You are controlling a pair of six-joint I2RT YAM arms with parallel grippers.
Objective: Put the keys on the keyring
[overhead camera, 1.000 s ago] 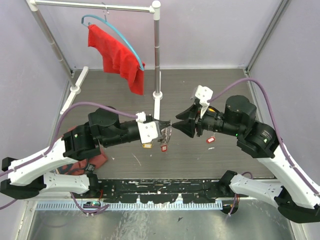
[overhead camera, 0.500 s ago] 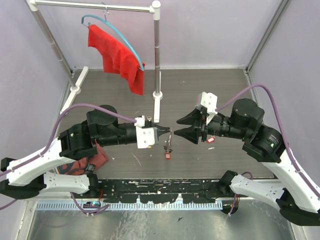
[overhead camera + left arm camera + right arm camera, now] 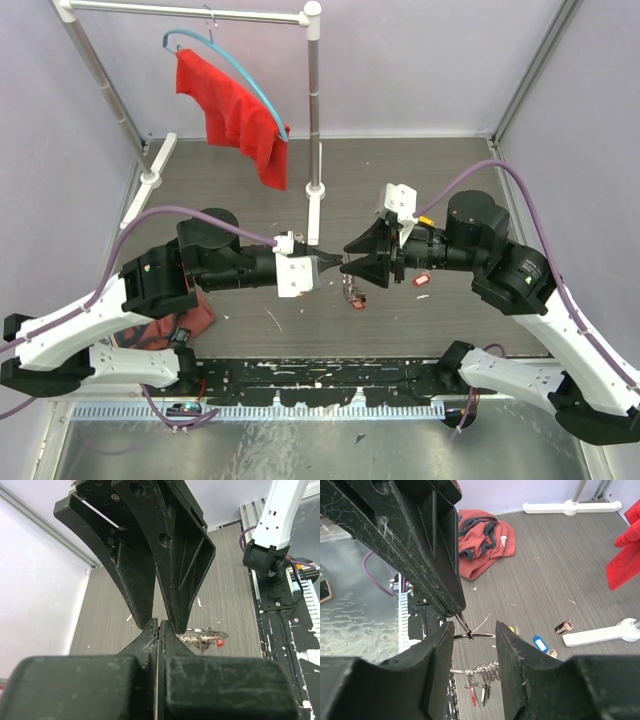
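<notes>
- While left jaws are closed tight, their tips pinch the thin wire of the keyring (image 3: 476, 636), held mid-air above the desk (image 3: 430, 190), approx. centre.
- Right jaws: part-open, nothing gripped. One finger (image 3: 437, 665) sits on each side of the left tips, w/ the ring running across the gap between them. Can't tell if the fingers touch the wire.
- Left arm (image 3: 215, 262) & right arm (image 3: 470, 245) meet tip to tip, both roughly level.
- Bunch of keys (image 3: 482, 676) hangs below the ring on a short beaded link. A red tag (image 3: 358, 303) shows at the bottom of the bunch in top view.
- Loose on desk: red-tagged key (image 3: 421, 280) just under the right wrist, well apart from the ring.
- Right wrist view also shows a brown-tagged key (image 3: 563, 626) & blue-tagged key (image 3: 539, 642) lying near each other, beside the white rack foot (image 3: 600, 635).
- Crumpled red garment (image 3: 482, 535) lies on desk by the left arm.
- Red cloth (image 3: 235, 115) hangs on a blue hanger (image 3: 250, 85) from the rack at rear.
</notes>
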